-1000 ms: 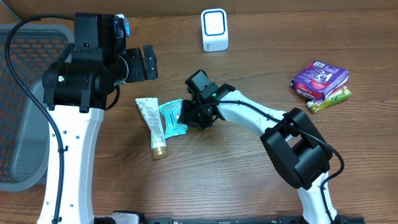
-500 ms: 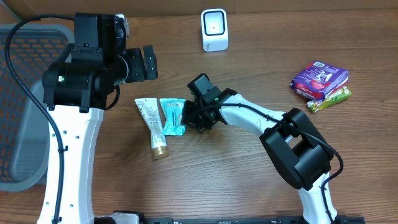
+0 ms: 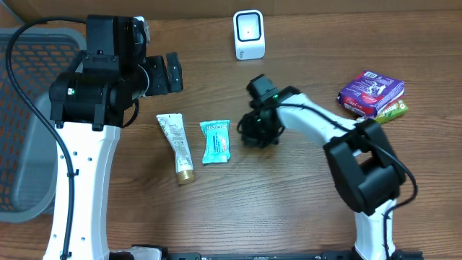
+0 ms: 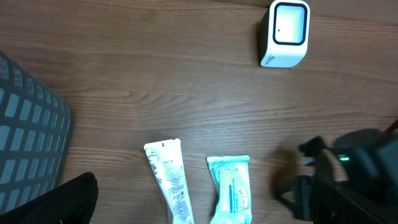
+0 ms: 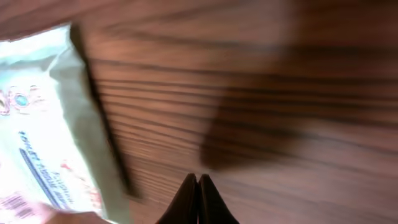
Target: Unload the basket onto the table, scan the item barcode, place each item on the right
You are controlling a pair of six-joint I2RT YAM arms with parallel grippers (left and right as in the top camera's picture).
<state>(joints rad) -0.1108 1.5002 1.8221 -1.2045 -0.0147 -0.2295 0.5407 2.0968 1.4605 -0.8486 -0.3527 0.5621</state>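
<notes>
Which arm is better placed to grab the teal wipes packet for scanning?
Right. The right claw, shut and empty, sits low just beside the teal plastic wipes packet; it only needs to open. The left claw is open but hangs farther off.

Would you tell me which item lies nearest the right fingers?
The teal wipes packet, beside the right fingers; the white tube and purple packet lie farther off.

A brown wood-grain tabletop (image 3: 289,209) fills the view, its grain running side to side beneath and all around the right claw (image 3: 249,136). Far to that claw's left a grey mesh basket (image 3: 22,144) sits at the tabletop's edge, and well beyond the claw a paler tan strip (image 3: 346,6) borders the wood. Even light leaves a soft dark shadow (image 5: 249,124) just ahead of the claw.
</notes>
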